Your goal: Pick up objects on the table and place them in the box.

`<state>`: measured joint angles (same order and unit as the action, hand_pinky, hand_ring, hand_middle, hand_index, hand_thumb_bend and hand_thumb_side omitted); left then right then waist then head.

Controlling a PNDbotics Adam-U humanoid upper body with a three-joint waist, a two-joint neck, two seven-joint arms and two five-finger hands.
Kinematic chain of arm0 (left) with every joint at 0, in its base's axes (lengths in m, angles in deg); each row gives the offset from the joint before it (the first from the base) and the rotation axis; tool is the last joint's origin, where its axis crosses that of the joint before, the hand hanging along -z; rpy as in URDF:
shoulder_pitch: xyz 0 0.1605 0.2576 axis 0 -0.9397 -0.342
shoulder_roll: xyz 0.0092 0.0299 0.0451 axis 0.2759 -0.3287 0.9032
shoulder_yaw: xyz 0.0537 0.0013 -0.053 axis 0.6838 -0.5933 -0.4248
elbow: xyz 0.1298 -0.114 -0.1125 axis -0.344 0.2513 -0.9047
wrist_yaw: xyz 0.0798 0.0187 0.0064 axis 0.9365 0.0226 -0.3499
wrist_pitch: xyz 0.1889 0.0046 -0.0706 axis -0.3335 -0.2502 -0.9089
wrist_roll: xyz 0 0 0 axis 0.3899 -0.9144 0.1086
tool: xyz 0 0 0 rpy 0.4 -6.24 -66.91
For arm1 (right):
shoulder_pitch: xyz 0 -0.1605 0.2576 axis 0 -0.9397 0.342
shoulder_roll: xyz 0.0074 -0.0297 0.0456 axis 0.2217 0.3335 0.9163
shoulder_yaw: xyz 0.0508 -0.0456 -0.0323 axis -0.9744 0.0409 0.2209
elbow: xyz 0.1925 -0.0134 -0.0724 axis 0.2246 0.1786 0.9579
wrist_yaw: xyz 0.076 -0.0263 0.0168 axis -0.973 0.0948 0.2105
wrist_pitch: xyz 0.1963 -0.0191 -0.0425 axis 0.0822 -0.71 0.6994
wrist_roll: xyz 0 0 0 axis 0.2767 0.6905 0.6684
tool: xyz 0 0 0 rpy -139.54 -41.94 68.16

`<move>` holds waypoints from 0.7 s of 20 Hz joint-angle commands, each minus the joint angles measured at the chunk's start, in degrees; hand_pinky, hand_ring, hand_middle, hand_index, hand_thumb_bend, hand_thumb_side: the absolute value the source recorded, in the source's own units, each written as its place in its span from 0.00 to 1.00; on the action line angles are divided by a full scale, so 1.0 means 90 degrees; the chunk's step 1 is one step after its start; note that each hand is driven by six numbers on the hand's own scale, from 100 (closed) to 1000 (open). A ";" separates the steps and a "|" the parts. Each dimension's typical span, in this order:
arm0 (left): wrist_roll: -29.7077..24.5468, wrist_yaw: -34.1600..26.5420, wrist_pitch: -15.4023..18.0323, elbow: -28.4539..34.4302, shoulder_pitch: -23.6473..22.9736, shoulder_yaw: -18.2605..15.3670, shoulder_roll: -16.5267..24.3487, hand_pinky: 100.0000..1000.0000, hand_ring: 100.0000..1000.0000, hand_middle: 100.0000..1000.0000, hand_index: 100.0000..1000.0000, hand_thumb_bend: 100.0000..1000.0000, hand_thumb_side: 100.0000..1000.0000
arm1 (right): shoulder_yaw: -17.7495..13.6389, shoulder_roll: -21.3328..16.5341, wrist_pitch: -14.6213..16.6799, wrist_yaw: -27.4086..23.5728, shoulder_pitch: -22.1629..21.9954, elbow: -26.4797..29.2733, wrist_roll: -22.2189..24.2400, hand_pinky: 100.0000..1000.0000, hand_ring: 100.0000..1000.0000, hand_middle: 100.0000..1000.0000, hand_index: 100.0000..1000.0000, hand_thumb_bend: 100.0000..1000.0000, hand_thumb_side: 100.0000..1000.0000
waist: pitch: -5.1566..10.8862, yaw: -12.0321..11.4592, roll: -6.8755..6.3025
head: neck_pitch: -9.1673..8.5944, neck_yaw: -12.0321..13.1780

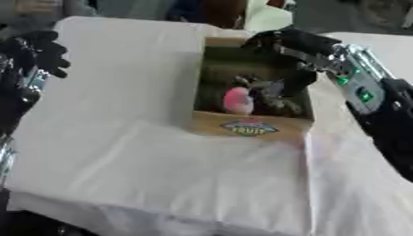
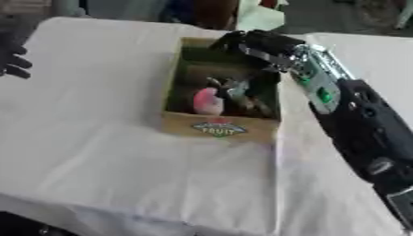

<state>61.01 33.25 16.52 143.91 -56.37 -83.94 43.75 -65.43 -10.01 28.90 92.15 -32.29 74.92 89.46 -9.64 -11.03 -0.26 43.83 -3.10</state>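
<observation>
The open brown cardboard box [image 1: 250, 124] with a "FRUIT" label is sitting on the white-clothed tabletop [image 1: 121, 152], holding a pink rounded object [image 1: 237, 100] among dark items. The right hand [image 2: 254, 44] is hanging over its far rim, fingers curled on nothing visible; the left hand [image 1: 36, 50] is hovering at the left edge, fingers relaxed.

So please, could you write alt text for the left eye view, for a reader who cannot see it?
The robot's right hand hangs over the far end of an open cardboard box holding a pink object and darker items. The box sits on a white-covered table; the left hand shows at the left edge.
</observation>
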 commanded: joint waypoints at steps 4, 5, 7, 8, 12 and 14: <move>0.0187 -0.0063 0.0021 0.0041 -0.0003 -0.0103 0.0078 0.53 0.57 0.58 0.78 0.49 0.68 | -0.0587 -0.0618 -0.0459 -0.1330 -0.0385 0.1067 -0.0283 0.65 0.72 0.76 0.88 0.39 0.51 | 0.0043 0.0122 -0.0028 | 0.0032 0.0052; 0.0224 -0.0072 0.0025 0.0034 -0.0017 -0.0111 0.0081 0.53 0.57 0.58 0.78 0.49 0.68 | -0.0692 -0.0682 -0.0548 -0.1725 -0.0530 0.1233 -0.0358 0.64 0.70 0.74 0.87 0.29 0.47 | 0.0035 0.0172 -0.0029 | 0.0032 0.0061; 0.0306 -0.0093 0.0031 0.0019 -0.0045 -0.0131 0.0073 0.53 0.56 0.58 0.77 0.48 0.67 | -0.0904 -0.0761 -0.0783 -0.2543 -0.0819 0.1544 -0.0522 0.59 0.65 0.69 0.83 0.11 0.43 | 0.0015 0.0256 -0.0035 | 0.0032 0.0092; 0.0346 -0.0105 0.0036 0.0012 -0.0055 -0.0137 0.0067 0.53 0.57 0.58 0.77 0.48 0.67 | -0.1012 -0.0780 -0.0922 -0.2961 -0.0971 0.1699 -0.0627 0.56 0.62 0.66 0.82 0.03 0.44 | 0.0005 0.0296 -0.0042 | 0.0032 0.0105; 0.0460 -0.0152 0.0068 0.0005 -0.0100 -0.0152 0.0061 0.52 0.57 0.58 0.77 0.48 0.67 | -0.1396 -0.0782 -0.1456 -0.4244 -0.1555 0.2376 -0.1016 0.54 0.60 0.63 0.80 0.00 0.44 | -0.0012 0.0425 -0.0084 | 0.0009 0.0161; 0.0546 -0.0201 0.0088 0.0004 -0.0123 -0.0177 0.0044 0.52 0.57 0.58 0.77 0.48 0.67 | -0.1561 -0.0717 -0.1623 -0.4595 -0.1789 0.2701 -0.1155 0.53 0.59 0.63 0.80 0.00 0.46 | -0.0035 0.0461 -0.0105 | -0.0039 0.0189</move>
<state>65.34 31.81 17.16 143.22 -57.88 -84.73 43.66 -77.92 -15.14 15.41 53.56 -48.92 96.40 79.94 -10.66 -6.93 -1.17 43.78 -1.72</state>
